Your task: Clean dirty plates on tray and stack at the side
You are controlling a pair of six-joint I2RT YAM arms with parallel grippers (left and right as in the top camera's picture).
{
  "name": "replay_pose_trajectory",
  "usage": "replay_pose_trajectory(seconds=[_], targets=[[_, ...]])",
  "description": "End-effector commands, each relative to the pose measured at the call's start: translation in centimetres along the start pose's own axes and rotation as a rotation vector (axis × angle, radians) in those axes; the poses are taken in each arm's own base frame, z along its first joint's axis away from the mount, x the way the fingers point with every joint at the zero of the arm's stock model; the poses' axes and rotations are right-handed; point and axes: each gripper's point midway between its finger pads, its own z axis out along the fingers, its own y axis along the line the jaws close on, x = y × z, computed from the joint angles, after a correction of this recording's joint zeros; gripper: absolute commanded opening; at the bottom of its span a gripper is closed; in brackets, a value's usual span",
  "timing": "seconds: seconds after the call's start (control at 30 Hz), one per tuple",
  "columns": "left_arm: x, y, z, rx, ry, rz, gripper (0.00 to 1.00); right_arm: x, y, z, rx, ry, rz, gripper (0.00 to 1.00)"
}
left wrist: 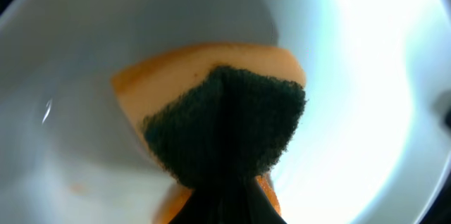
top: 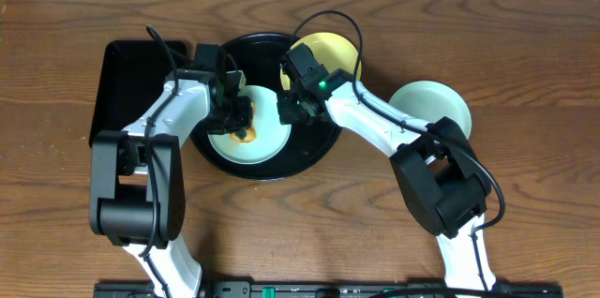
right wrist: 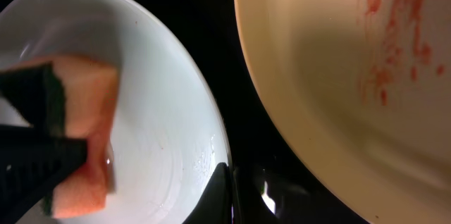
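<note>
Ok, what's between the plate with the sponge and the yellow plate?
A strip of bare black tray, nothing lying on it. The right wrist view shows it best.

You're looking at a robot lab bench: two cabled arms [top: 155,148] stand at a wooden desk [top: 525,36] carrying plates [top: 433,103], a sponge [top: 242,133] and a tray [top: 314,151].

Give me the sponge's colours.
The sponge is orange with a dark green scouring layer. The left wrist view shows it best.
</note>
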Motion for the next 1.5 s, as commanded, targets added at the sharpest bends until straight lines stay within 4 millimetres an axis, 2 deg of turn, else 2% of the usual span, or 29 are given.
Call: replay_pose_trajectory(seconds=[0.0, 0.17, 0.33, 0.47, 0.53, 0.63, 0.8, 0.93, 1.07, 1.2, 1.3, 1.4, 1.47], targets=[[-1.3, 0.2, 0.8, -0.001, -0.03, -0.055, 0.08, 0.1, 0.6, 0.3, -0.024, 0.013, 0.007, 0.01], [-3.1, 3.9, 0.3, -0.199, -0.132, -0.224, 0.08, 0.1, 0.6, 0.3, -0.023, 0.014, 0.007, 0.01], [-1.8, 4.1, 0.3, -0.217, -0.086, -0.255, 0.08, 0.2, 0.6, 0.3, -0.022, 0.016, 0.007, 0.01], [0.4, 2.0, 0.6, -0.105, 0.023, -0.26, 0.08, 0.3, 0.4, 0.6, -0.019, 0.021, 0.008, 0.01], [1.2, -0.1, 0.5, 0.01, 0.078, -0.23, 0.08, 0.4, 0.3, 0.7, -0.016, 0.026, 0.009, 0.01], [1.4, -3.1, -0.4, 0.181, 0.109, -0.167, 0.08, 0.6, 0.2, 0.8, -0.013, 0.033, 0.01, 0.01], [-0.8, -4.3, -3.6, 0.244, 0.029, -0.151, 0.08, 0.8, 0.3, 0.8, -0.02, 0.043, 0.008, 0.01], [-3.6, -4.4, -8.5, 0.262, -0.117, -0.132, 0.08, 1.0, 0.4, 0.8, -0.028, 0.049, 0.009, 0.01], [-5.5, -3.2, -13.9, 0.265, -0.271, -0.141, 0.08, 1.0, 0.5, 0.8, -0.03, 0.051, 0.009, 0.01], [-5.8, 0.0, -17.5, 0.205, -0.372, -0.21, 0.08, 1.2, 0.9, 0.8, -0.056, 0.063, -0.006, 0.01], [-5.0, 2.8, -18.5, 0.139, -0.387, -0.284, 0.08, 1.3, 1.8, 0.7, -0.108, 0.074, -0.034, 0.01], [-4.2, 4.4, -18.6, 0.126, -0.361, -0.339, 0.08, 1.3, 3.6, 0.0, -0.235, 0.094, -0.077, 0.01], [-3.6, 5.0, -18.5, 0.12, -0.344, -0.364, 0.08, 0.9, 4.1, -0.7, -0.294, 0.096, -0.079, 0.01]])
